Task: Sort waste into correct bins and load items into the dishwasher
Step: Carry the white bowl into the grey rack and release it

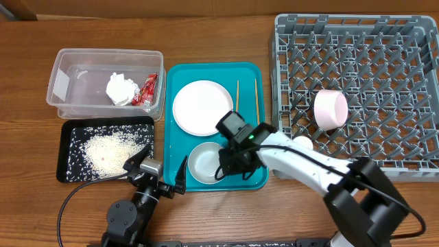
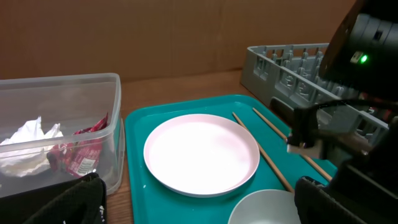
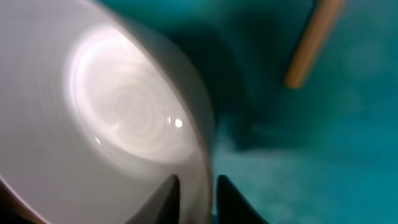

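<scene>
The light grey bowl [image 1: 204, 165] sits at the front of the teal tray [image 1: 178, 75]. My right gripper [image 1: 223, 165] straddles its right rim. In the right wrist view one finger is inside the light grey bowl [image 3: 112, 124], the other outside, and the right gripper [image 3: 198, 196] is closing on the rim. The round plate [image 1: 202, 108] and two chopsticks [image 1: 256, 96] lie further back on the tray. My left gripper [image 1: 159, 171] hovers wide open at the tray's front left corner, holding nothing. The pink bowl [image 1: 330, 110] lies in the dish rack [image 1: 411, 158].
The clear tub [image 1: 68, 75] at the back left holds a white tissue [image 1: 120, 88] and a red wrapper [image 1: 147, 90]. In front of it, the black tray [image 1: 72, 171] carries rice [image 1: 110, 149]. The right arm reaches across from the front right.
</scene>
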Controlling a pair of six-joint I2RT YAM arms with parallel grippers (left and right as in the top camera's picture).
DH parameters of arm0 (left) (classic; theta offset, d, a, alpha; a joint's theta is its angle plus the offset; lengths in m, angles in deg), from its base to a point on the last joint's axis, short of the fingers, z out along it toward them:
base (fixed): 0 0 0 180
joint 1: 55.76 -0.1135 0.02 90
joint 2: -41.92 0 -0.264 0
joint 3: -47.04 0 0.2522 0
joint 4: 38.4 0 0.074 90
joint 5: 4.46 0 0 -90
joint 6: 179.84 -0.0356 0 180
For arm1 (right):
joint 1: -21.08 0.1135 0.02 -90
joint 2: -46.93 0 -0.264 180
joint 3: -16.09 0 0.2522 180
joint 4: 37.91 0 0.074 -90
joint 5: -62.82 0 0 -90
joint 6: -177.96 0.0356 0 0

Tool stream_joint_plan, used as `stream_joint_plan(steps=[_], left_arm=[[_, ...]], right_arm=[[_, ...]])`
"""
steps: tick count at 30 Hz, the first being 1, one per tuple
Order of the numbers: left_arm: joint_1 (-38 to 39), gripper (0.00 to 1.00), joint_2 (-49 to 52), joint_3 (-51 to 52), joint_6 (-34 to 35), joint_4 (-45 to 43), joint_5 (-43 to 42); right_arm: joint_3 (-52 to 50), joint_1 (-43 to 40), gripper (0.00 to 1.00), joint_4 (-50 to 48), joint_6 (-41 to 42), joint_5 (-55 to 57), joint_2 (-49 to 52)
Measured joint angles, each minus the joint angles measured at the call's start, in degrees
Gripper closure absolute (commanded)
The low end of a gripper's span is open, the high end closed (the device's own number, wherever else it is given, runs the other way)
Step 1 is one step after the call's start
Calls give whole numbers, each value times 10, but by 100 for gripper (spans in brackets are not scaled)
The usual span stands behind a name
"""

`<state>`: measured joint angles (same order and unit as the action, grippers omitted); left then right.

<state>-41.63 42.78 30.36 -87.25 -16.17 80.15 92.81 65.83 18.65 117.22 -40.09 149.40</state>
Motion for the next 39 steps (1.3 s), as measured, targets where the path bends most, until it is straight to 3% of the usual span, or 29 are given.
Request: stream_joint_plan(steps=[6,11,19,25,33,39], left_arm=[[0,0,0,0,0,0,0],[0,0,0,0,0,0,0],[0,0,0,0,0,0,0],[0,0,0,0,0,0,0],[0,0,0,0,0,0,0],[0,0,0,0,0,0,0]], right_arm=[[9,2,96,52,42,53,-5],[40,-19,96,136,52,163,-66],[129,-100,96,165,53,515,-244],[131,-217,96,183,52,723,-263],[130,-401,96,199,52,760,-221],[130,-477,96,226,53,752,-148]])
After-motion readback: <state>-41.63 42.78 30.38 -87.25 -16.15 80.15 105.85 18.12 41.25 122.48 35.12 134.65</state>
